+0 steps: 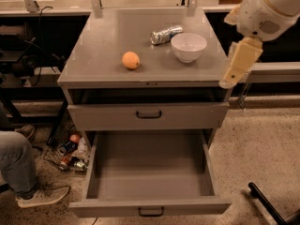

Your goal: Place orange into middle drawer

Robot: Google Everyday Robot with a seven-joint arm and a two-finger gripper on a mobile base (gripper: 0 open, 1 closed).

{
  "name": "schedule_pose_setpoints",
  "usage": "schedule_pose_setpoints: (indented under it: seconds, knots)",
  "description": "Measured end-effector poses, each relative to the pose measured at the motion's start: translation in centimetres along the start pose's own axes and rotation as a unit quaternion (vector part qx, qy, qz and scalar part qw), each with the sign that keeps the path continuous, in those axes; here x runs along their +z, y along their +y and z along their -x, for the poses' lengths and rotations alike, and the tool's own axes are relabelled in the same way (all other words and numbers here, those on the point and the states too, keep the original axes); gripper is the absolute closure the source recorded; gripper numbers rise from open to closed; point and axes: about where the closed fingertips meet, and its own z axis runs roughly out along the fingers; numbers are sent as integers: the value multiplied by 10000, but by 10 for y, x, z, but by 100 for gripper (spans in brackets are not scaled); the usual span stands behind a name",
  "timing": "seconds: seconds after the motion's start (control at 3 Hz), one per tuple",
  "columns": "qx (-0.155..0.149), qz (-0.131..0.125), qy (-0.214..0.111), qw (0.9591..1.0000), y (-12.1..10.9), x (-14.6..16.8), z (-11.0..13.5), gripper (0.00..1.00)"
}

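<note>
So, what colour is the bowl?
The bowl is white, camera view; the gripper hangs to its right.

We see a white bowl (189, 47) upright at the upper right of the grey cabinet top (103, 50), and a crushed silver can (166, 34) lying on its side just left of and behind it. Below the top, the upper drawer front (108, 117) carries a dark bar handle (149, 114), with a dark gap above it. At the lower left we make out a leg in jeans (16, 163) and a pale shoe (42, 196) on the speckled floor (262, 144), with a wire basket (68, 154) of cans near them. A black bar (269, 205) crosses the lower right corner. The gripper (239, 62) hangs at the right edge, beside the cabinet top's corner.
</note>
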Motion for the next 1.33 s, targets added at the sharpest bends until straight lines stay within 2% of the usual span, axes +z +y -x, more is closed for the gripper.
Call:
schedule_pose_setpoints:
  seconds: [0.33,0.67,1.0,1.33]
  knots:
    - [25,140,-157,9998,-28,43,34,0]
    - [277,294,-315,9987,-41,79,56,0]
    - [277,294,-315,9987,-41,79,56,0]
    - [340,222,-581,9975,-48,89,71,0]
